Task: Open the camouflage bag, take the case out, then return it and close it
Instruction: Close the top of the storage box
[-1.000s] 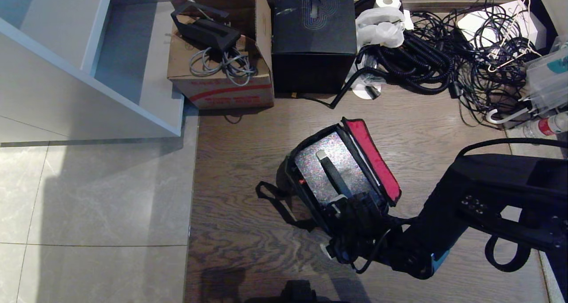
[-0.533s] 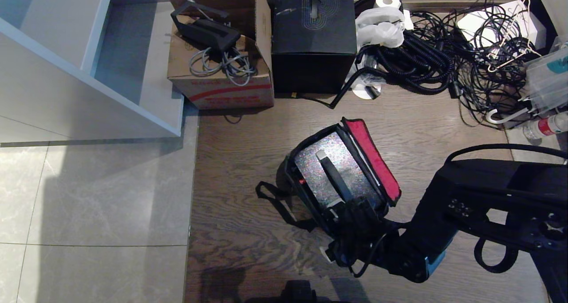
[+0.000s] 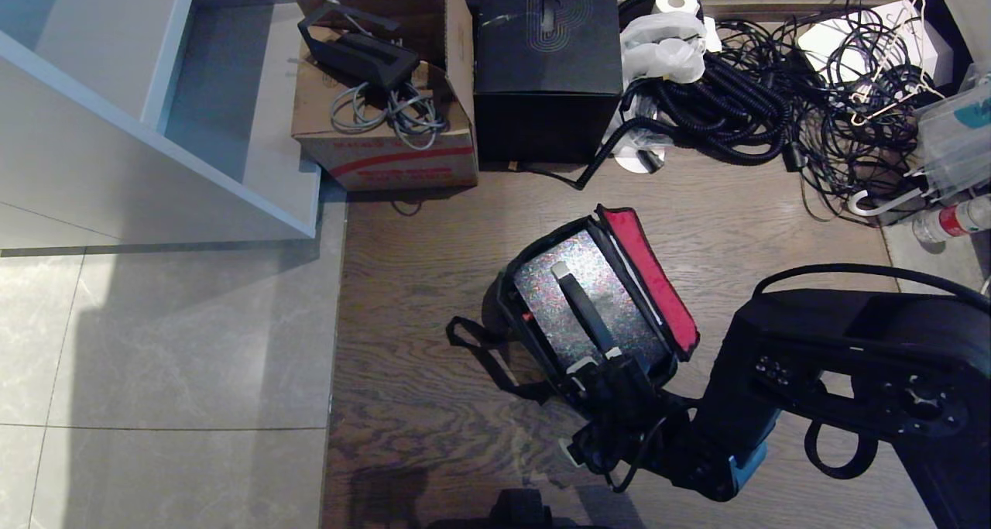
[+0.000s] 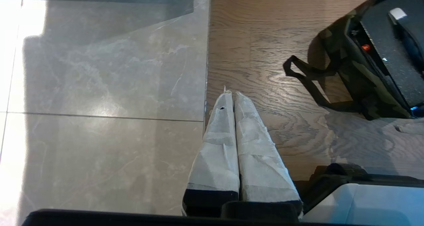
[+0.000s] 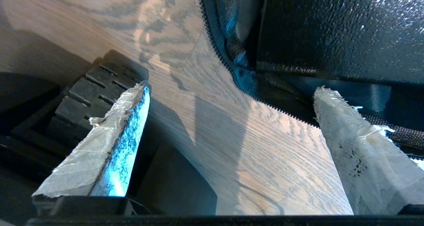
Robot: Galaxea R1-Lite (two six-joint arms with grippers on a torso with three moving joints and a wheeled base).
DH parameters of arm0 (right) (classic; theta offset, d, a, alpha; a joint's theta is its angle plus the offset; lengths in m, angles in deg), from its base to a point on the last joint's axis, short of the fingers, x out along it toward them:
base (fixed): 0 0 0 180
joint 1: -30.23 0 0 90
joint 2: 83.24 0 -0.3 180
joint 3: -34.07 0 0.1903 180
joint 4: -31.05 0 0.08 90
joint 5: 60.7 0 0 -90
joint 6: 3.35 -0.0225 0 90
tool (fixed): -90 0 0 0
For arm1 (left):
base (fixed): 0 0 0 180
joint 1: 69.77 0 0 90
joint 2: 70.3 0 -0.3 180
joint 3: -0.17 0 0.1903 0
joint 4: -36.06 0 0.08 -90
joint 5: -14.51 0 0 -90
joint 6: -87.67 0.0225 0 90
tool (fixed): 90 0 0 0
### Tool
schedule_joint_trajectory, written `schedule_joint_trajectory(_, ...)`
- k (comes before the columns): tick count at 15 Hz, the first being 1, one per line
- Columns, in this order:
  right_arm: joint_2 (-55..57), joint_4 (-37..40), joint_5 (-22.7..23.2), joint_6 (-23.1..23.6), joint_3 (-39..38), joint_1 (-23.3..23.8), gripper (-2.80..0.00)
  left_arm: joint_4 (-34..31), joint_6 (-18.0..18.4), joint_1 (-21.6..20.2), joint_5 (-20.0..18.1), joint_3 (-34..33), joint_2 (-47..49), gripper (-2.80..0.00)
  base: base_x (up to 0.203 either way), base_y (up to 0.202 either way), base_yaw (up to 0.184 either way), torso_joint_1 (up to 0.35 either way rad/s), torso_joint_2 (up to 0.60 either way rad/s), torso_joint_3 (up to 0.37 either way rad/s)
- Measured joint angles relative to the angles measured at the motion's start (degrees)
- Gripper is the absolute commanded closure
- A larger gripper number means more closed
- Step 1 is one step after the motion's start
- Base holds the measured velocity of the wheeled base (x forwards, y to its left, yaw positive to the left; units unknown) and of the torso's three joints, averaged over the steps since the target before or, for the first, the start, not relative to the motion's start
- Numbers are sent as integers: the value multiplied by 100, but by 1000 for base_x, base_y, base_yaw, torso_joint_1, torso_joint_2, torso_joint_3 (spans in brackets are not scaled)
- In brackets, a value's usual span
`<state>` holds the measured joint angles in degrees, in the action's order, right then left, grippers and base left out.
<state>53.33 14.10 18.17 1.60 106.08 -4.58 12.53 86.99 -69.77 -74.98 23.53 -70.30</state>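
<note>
The right gripper [image 3: 600, 374] sits at the lower centre of the head view, at the near end of the camouflage bag [image 3: 515, 343], with its jaws spread as wide as they go and nothing between them. In the right wrist view its two tape-wrapped fingers [image 5: 109, 146] stand far apart: one is over bare wooden floor [image 5: 232, 146], the other lies by the bag's zipper edge [image 5: 232, 77], with the glittery side of the case [image 5: 331, 30] beyond it. Whether that finger touches the fabric cannot be told.

The bag stands open in the middle of the head view, its red-lined lid [image 3: 650, 281] tipped to the right. The case [image 3: 573, 297] fills the bag, and its black strap handle [image 3: 582, 312] runs diagonally across the top toward the gripper.

The left gripper [image 4: 233, 100] hangs over the seam between grey tile [image 4: 99, 87] and wood, its wrapped fingers pressed together and empty; the bag's loose strap [image 4: 311, 87] lies well to one side of it.

Bare wood lies left of and beyond the bag in the head view. Along the top edge stand a cardboard box [image 3: 387, 157], a larger black box [image 3: 546, 64] and a tangle of cables [image 3: 774, 103], all well apart from the bag. A white shelf unit [image 3: 116, 126] fills the upper left.
</note>
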Motion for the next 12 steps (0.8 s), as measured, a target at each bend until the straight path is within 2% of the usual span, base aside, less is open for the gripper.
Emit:
schedule_joint_trajectory(2,62,-71,-40,-4,32,0,-280,-2,1,0,0,0,0,0,0,0,0,0,0,0)
schedule_joint_trajectory(3,97,-171,-124,-10,54,0,0,-1,0,0,0,0,0,0,0,0,0,0,0,0)
schedule_joint_trajectory(12,268,-690,-396,-63,179,-15,0,-2,2,0,1,0,0,0,0,0,0,0,0,0)
